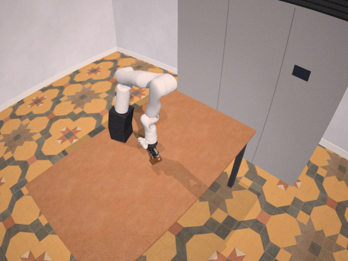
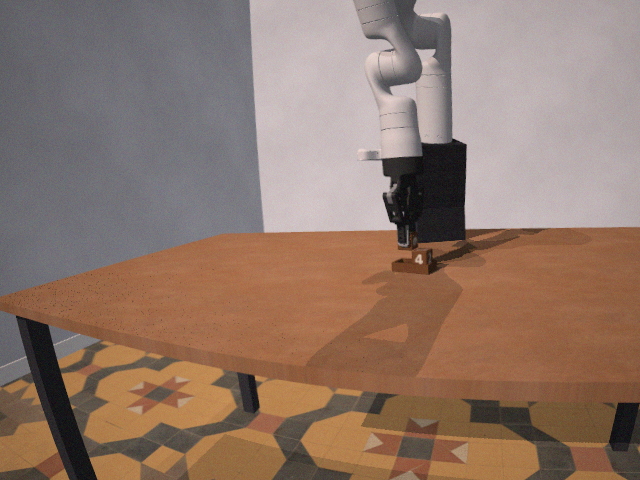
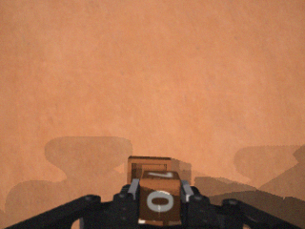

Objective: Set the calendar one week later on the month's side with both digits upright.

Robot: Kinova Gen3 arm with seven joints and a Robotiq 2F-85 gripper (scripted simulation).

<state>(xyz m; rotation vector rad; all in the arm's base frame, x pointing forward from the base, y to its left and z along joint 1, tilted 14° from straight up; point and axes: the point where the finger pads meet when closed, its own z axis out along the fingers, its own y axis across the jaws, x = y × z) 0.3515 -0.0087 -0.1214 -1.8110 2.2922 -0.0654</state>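
My gripper point(image 1: 154, 155) point(image 2: 405, 240) point(image 3: 159, 191) is shut on a brown cube point(image 2: 414, 238) point(image 3: 149, 205) and holds it above the tray. In the wrist view this cube shows a white 0 on the face towards the camera and another digit, partly seen, on the face beyond. The brown tray point(image 1: 155, 162) point(image 2: 405, 266) point(image 3: 130, 168) sits on the table. The second cube point(image 2: 419, 258) stands at the tray's right end in the exterior view, with an upright 4 on the face towards that camera and part of another digit on its right side. It is hidden in the wrist view.
The wooden table top point(image 1: 112, 182) point(image 2: 258, 299) surrounds the tray. The arm's black base block point(image 1: 120, 126) point(image 2: 443, 191) stands behind the gripper at the table's far side in the exterior view. A tall grey cabinet point(image 1: 247, 70) stands beyond the table. Arm shadows fall near the tray.
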